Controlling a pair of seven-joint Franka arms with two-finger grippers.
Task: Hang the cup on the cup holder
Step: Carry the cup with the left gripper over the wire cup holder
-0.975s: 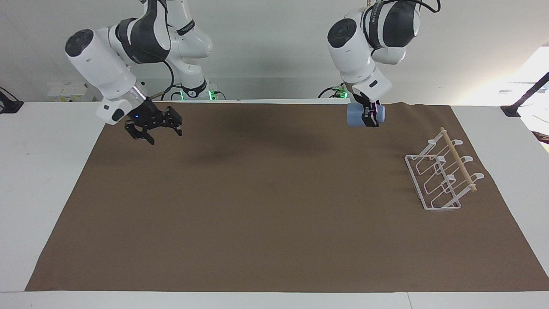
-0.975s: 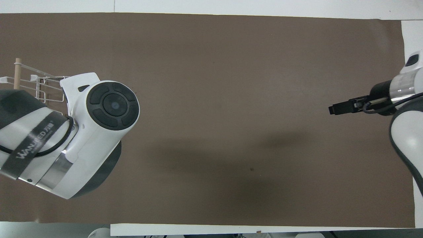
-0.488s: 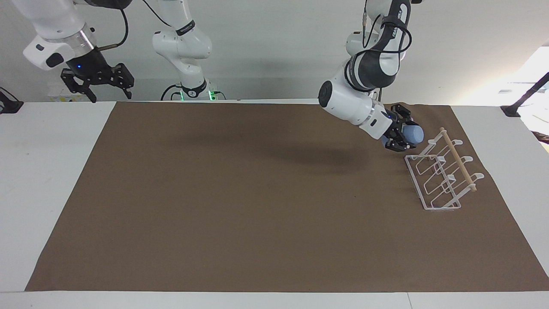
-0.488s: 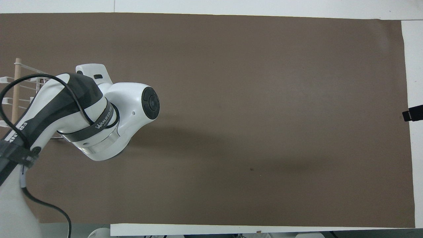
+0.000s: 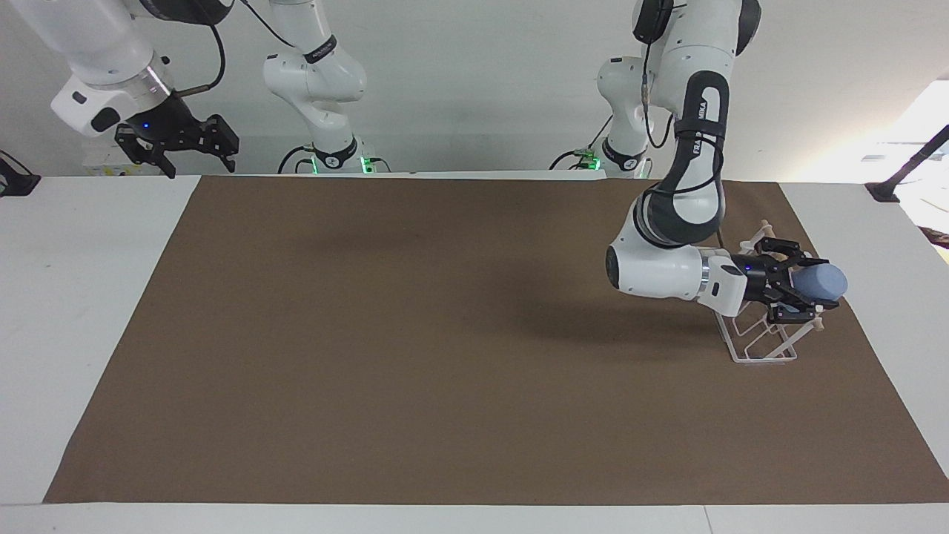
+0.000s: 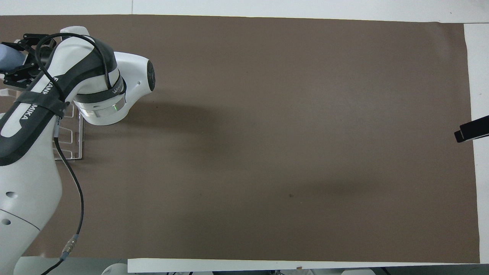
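My left gripper [image 5: 804, 289] is shut on the light-blue cup [image 5: 821, 282], held on end, and hangs over the white wire cup holder [image 5: 756, 348] at the left arm's end of the table. The arm hides most of the rack. In the overhead view the cup [image 6: 8, 59] shows at the picture's edge in the left gripper [image 6: 15, 57], above the cup holder [image 6: 70, 137]. My right gripper [image 5: 178, 144] is raised at the right arm's end, open and holding nothing; only its tip [image 6: 470, 131] shows from above.
A brown mat [image 5: 445, 356] covers most of the white table [image 5: 74, 297]. A dark clamp [image 5: 886, 191] sits on the table's edge at the left arm's end.
The left arm has carried the cup from the mat's robot-side edge out over the cup holder, turning it on end. The right arm lifted and drew back to its end of the table.
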